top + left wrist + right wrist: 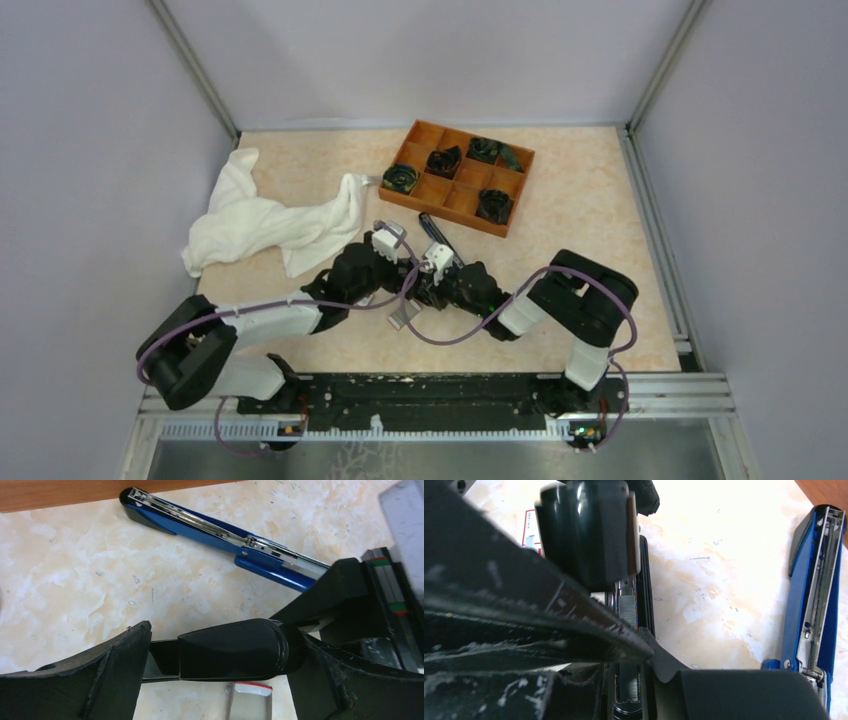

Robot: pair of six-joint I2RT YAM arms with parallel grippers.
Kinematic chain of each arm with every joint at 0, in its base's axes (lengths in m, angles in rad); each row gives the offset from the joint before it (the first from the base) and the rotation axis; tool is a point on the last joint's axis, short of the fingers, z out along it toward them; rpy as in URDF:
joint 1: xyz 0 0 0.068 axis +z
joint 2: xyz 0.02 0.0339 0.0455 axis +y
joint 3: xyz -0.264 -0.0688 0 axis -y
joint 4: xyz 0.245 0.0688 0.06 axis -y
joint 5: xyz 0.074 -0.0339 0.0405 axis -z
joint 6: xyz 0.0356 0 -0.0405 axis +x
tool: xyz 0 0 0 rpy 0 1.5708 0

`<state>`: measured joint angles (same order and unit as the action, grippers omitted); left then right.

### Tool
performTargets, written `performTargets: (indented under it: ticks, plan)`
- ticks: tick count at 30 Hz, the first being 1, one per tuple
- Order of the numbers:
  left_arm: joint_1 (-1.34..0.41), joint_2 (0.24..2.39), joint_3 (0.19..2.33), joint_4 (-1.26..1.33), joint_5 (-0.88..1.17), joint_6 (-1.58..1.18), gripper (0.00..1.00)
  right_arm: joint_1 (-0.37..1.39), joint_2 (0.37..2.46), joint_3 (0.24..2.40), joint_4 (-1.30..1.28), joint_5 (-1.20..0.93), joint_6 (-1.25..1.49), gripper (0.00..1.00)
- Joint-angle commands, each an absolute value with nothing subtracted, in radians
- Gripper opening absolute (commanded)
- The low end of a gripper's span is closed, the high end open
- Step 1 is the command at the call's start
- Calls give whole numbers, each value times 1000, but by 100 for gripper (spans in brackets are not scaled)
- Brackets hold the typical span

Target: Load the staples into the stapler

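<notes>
Two arms meet mid-frame in the top view. The left end effector (222, 641) is open around the black stapler's top arm. The right end effector (653, 656) sits narrow over staples (628, 611) in the open track; I cannot tell whether it grips. The carton (252, 692) lies on the surface (75, 580).

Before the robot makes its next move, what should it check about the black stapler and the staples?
1. Lid of the stapler lifted off the channel: ok.
2. Some staples lying in the channel: ok, a grey strip shows there.
3. Strip pushed fully home: cannot tell, its ends are hidden.
4. The left pincer gripping the lid firmly: cannot tell, the contact is not clear.
5. The blue stapler lying apart from the black one: ok.
</notes>
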<state>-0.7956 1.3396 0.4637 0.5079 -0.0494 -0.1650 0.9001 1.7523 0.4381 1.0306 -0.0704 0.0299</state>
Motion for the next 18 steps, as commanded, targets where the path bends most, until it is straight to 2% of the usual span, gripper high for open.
performTargets:
  ticks: [1,8,18]
  plan:
    - [-858,1284,492,338,101,-173,100,896,1792,452,1066,-57,26,12]
    - [-859,1209,520,275,81,-171,99,896,1771,454,1025,-67,9,15]
    - [-849,1002,373,375,-89,-441,99,898,1683,439,903,-69,12,32]
